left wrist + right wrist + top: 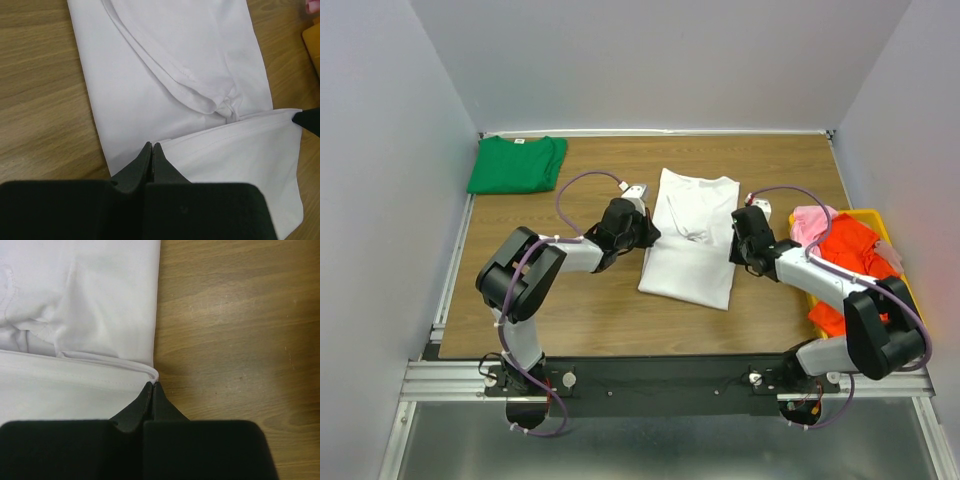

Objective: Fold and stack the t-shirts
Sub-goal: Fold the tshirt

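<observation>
mid-tabletop, the white t-shirt [688, 262] lies lengthwise, sides tucked in so it's a narrow strip running from the near side toward the far edge. both arms are on it: the left tool [152, 146] is pinched together on one corner of a stitched hem [227, 129], and the right tool [151, 386] is pinched together on the other corner. the hem layer sits stretched between them over the rest of the shirt, so my read is it's partway through the crosswise fold.

the green t-shirt [517, 165] is folded up in the far left corner of the tabletop [570, 310], well apart. the pink t-shirt [808, 222] and orange-red t-shirt [845, 255] are heaped in a yellow bin [873, 214] at the right edge, not folded yet.

what could go wrong imo: both grips are tiny bites right at the corners, and the right one looks like it only has the very edge, so the cotton could slide out if one arm pulls sideways. if the arms don't travel evenly, the hem lands crooked. there's also a bunched lump of fabric near the middle, and laying the layer over it would trap a wrinkle and make for a wobbly stack.
</observation>
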Controlling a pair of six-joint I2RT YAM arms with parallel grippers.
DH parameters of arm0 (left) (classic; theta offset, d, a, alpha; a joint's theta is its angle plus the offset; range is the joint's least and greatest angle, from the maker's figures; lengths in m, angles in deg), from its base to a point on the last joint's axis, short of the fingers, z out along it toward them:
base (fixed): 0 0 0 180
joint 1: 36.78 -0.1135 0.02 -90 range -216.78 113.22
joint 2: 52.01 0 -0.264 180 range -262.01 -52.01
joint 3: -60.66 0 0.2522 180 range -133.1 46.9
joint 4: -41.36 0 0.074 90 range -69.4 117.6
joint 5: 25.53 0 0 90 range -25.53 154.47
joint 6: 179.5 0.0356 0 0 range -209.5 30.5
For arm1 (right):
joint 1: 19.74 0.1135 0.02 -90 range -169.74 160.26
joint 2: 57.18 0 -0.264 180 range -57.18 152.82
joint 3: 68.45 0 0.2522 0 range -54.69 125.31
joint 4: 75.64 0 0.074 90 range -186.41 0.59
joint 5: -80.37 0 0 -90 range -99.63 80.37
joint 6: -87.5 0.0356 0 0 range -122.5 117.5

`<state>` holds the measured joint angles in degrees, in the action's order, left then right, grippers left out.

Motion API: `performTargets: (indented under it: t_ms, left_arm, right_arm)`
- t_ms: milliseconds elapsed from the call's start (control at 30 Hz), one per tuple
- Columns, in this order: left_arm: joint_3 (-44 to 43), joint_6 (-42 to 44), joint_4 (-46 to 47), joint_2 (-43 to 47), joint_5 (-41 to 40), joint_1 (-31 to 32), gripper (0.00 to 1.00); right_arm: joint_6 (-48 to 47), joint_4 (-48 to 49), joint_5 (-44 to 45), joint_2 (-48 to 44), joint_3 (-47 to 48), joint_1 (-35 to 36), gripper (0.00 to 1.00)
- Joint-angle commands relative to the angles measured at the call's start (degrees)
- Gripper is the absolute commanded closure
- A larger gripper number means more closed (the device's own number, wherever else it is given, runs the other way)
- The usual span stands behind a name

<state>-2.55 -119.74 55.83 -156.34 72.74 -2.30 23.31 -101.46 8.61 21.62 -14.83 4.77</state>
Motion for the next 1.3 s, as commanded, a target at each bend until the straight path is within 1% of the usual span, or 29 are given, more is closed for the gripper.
performTargets:
  t_ms: [0,333,367,500,733,800,833,867,933,967,1000,1067,1167,1267]
  left_arm:
    - [-0.3,0.0,1.5,0.4,-5.7,-0.2,1.0]
    - [0.4,-1.1,1.4,-0.3,-7.8,-0.3,1.0]
    - [0.4,-1.2,1.4,-0.3,-9.7,-0.3,1.0]
    - [0.7,-1.6,1.3,-0.2,-12.1,-0.3,1.0]
    - [0.6,-1.8,1.3,-1.0,-12.3,-0.3,1.0]
    - [0.1,-1.8,1.2,-1.7,-12.1,-0.3,1.0]
    - [-0.1,-1.8,1.0,-1.7,-12.2,-0.3,0.98]
    - [-0.2,-1.7,0.5,-1.6,-12.7,-0.3,0.75]
    - [-0.2,-1.5,0.0,-1.0,-14.0,-0.3,0.54]
    - [-0.1,-1.2,-0.6,-0.4,-14.6,-0.3,0.45]
    - [0.1,-0.9,-1.5,0.8,-15.7,-0.3,0.39]
    - [0.6,0.2,-2.6,2.1,-16.4,-0.3,0.37]
    - [3.4,0.5,-5.3,6.7,-16.7,-0.2,0.37]
    - [6.6,0.7,-5.6,9.9,-15.9,0.0,0.37]
  right_arm:
    - [-1.1,0.9,2.3,1.1,2.5,-0.3,1.0]
    - [-1.8,1.8,1.1,3.3,3.6,-0.3,1.0]
    - [-1.9,1.9,1.0,3.5,3.7,-0.3,1.0]
    - [-2.3,2.6,0.3,4.7,4.3,-0.3,1.0]
    - [-2.9,3.2,-1.4,5.7,5.4,-0.3,0.99]
    - [-3.0,3.1,-2.0,6.1,5.6,-0.3,0.89]
    - [-2.7,3.0,-2.2,6.0,5.7,-0.3,0.82]
    - [-2.4,3.0,-3.0,5.4,5.5,-0.3,0.64]
    - [-2.4,2.9,-4.3,4.1,5.0,-0.3,0.5]
    - [-2.4,2.8,-5.5,3.3,4.4,-0.3,0.45]
    - [-2.0,2.0,-6.1,1.8,4.2,-0.3,0.33]
    - [-1.3,0.5,-8.5,0.3,3.7,-0.3,0.3]
    - [0.8,-3.2,-12.3,-4.1,1.6,-0.2,0.29]
    - [3.7,-4.8,-14.6,-7.5,-0.9,0.0,0.3]
